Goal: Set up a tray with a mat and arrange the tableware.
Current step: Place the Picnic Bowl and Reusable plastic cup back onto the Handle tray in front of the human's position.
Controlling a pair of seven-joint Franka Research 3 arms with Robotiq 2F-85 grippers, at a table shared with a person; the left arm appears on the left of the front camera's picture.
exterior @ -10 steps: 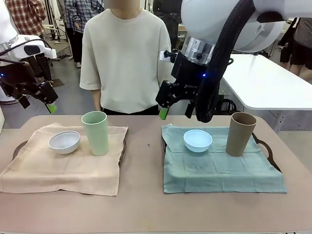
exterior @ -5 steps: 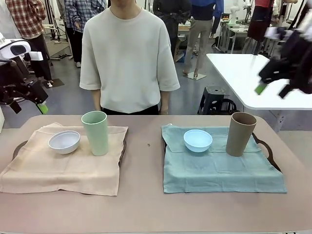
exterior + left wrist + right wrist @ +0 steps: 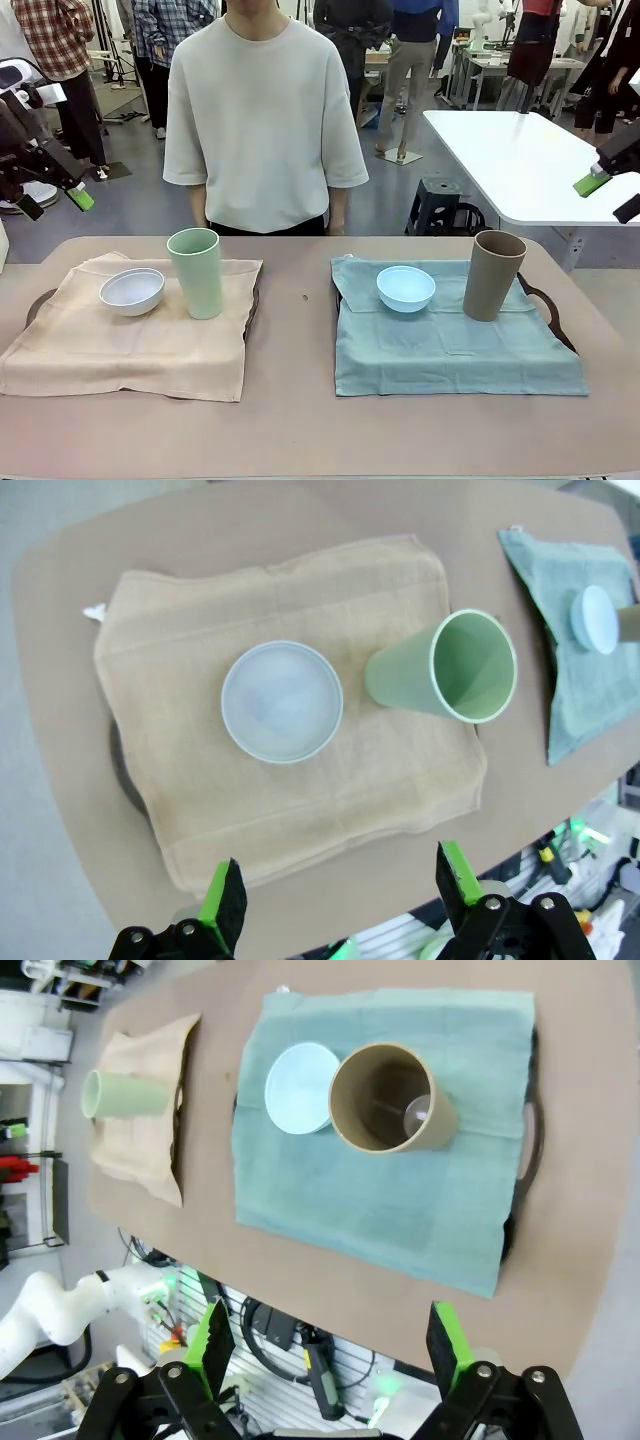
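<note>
Left gripper (image 3: 335, 895), bottom edge of its wrist view: jaws spread wide, nothing between them, high over the beige mat (image 3: 300, 780). Right gripper (image 3: 330, 1345), bottom of its wrist view: also spread, empty, high over the green mat (image 3: 400, 1210). In the front view both sit at the frame's side edges, well above the table (image 3: 300, 420).

Beige mat, left half of front view: white bowl (image 3: 132, 291) just beside the green tumbler (image 3: 196, 272), both upright. Green mat, right half: blue bowl (image 3: 406, 288) and brown tumbler (image 3: 493, 275), near each other, apart. Tray handle (image 3: 545, 300) peeks out at the right mat's edge.

Judgement: layout looks done; both sides match. If anything is left, only a retreat — keep arms high and lift clear, not sweeping across the tall tumblers, which would tip easiest.

Person (image 3: 262, 120) stands at far edge, centre, close to the table; hands not visible.
</note>
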